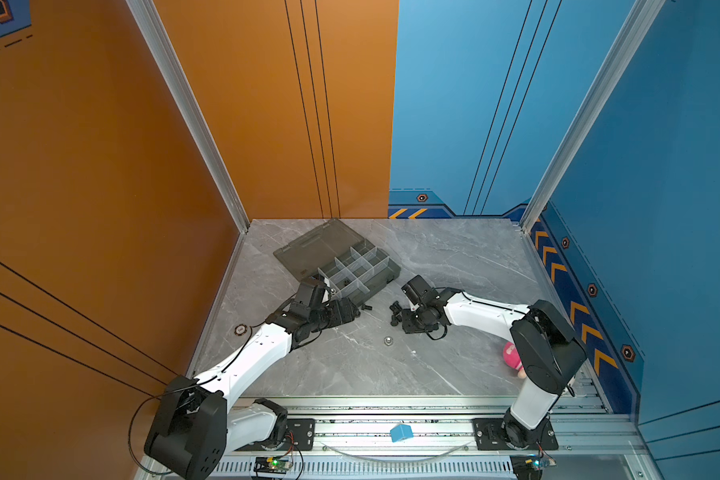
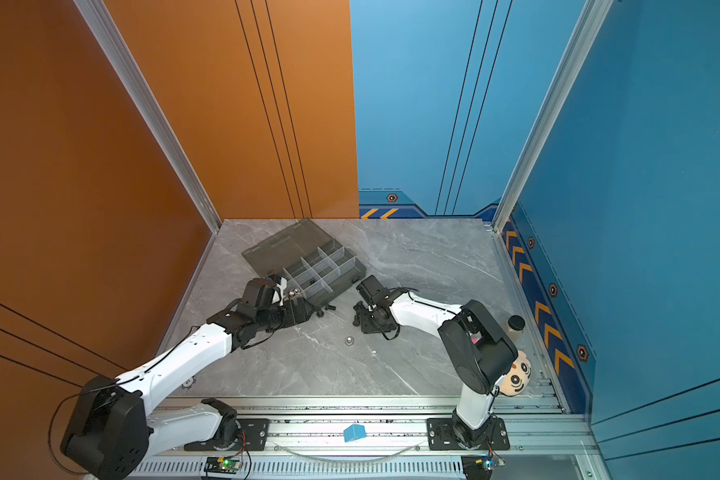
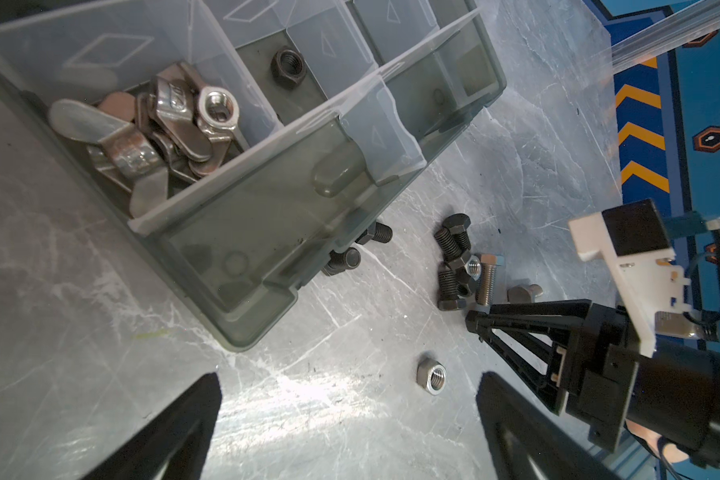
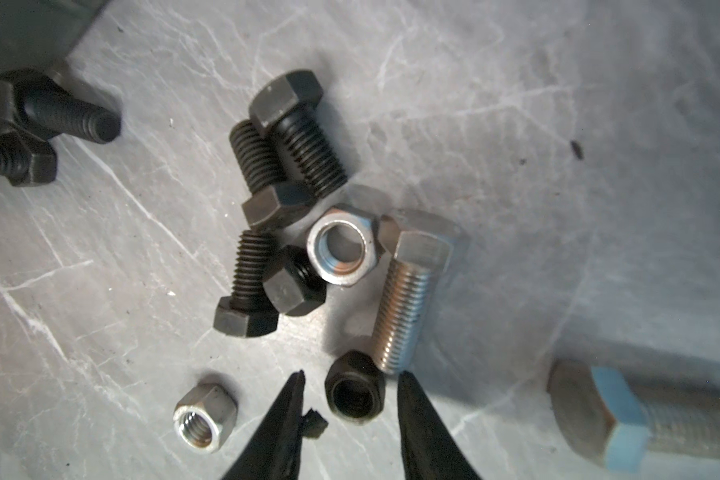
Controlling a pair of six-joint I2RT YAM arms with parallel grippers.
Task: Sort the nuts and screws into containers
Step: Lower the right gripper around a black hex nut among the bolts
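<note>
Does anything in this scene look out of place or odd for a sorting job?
Yes. A plush doll head lies at the table edge by the right arm, unrelated to fasteners. Two black bolts lie pressed against the organizer box outer wall, probably awkward to grasp.

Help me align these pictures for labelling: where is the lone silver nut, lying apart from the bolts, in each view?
In a top view: lone silver nut on the table, this side of the organizer box.
In a top view: same spot.
Left wrist: nut just off the right fingers.
Right wrist: nut beside those fingers, away from the silver bolt.
Shared landmark: that box's corner.
</note>
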